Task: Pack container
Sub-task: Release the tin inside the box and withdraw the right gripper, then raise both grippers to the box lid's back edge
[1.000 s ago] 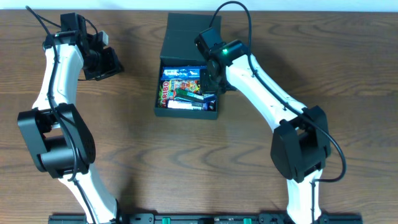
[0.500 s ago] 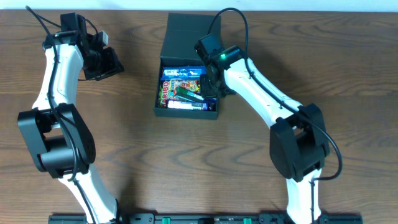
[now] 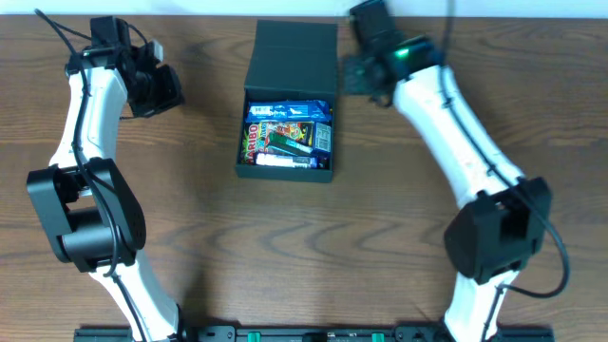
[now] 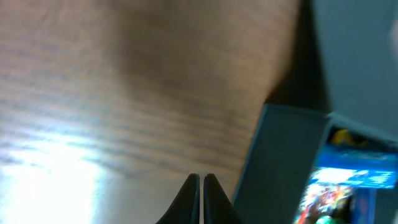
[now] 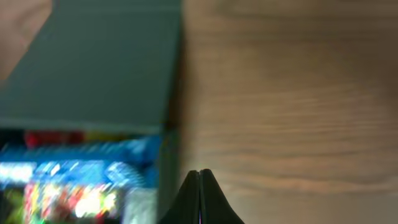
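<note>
The container (image 3: 288, 172) is a dark rectangular box in the middle of the table, its flap lid (image 3: 294, 59) folded back at the far side. Several colourful snack packets (image 3: 285, 133) lie inside it. It also shows in the left wrist view (image 4: 273, 162) and, blurred, in the right wrist view (image 5: 99, 68). My right gripper (image 3: 353, 74) is shut and empty, beside the lid's right edge; its fingertips (image 5: 199, 175) point at bare wood next to the box. My left gripper (image 3: 167, 95) is shut and empty at the far left, its fingertips (image 4: 201, 180) over the table left of the box.
The wooden table (image 3: 285, 247) stretches around the box. Both arm bases stand at the near edge, the left arm's (image 3: 90, 228) and the right arm's (image 3: 494, 242).
My right gripper has lifted out of the box and swung up and right to beside the lid. My left gripper has shifted slightly.
</note>
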Motion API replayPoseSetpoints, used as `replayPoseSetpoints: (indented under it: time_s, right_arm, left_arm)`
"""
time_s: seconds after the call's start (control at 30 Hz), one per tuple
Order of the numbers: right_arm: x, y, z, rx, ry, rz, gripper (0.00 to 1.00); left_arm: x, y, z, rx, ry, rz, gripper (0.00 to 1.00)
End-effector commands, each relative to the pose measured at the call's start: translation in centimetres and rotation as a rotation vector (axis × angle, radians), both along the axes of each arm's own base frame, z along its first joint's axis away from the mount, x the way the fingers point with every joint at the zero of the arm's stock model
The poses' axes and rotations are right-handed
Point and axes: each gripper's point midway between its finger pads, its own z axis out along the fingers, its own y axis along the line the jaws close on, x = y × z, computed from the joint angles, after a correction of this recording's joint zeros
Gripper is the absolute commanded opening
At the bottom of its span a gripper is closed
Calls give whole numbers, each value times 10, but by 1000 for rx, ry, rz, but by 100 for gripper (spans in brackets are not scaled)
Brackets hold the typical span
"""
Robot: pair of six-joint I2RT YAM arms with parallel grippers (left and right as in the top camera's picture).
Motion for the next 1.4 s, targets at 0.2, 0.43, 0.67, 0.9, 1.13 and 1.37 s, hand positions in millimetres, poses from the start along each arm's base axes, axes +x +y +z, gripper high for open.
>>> replayPoseSetpoints:
  time_s: [0.2, 0.43, 0.67, 0.9, 1.13, 1.37]
  right_arm:
    - [34, 7, -63, 397, 116, 98, 2]
    - [55, 15, -104, 487, 125, 78, 2]
    - [66, 20, -138, 579, 149, 68, 2]
    - [69, 23, -162, 636, 175, 49, 2]
    - [84, 31, -147, 683, 94, 92, 2]
    - [83, 40, -149, 756, 110, 117, 2]
  left_arm:
    - [46, -57, 12, -67, -140, -9, 6]
    - [73, -85, -18, -100, -101, -7, 6]
    - [101, -102, -41, -204, -35, -15, 6]
    - [100, -107, -66, -212, 38, -11, 5]
    - [100, -113, -65, -231, 38, -14, 6]
    - [101, -120, -65, -237, 33, -27, 5]
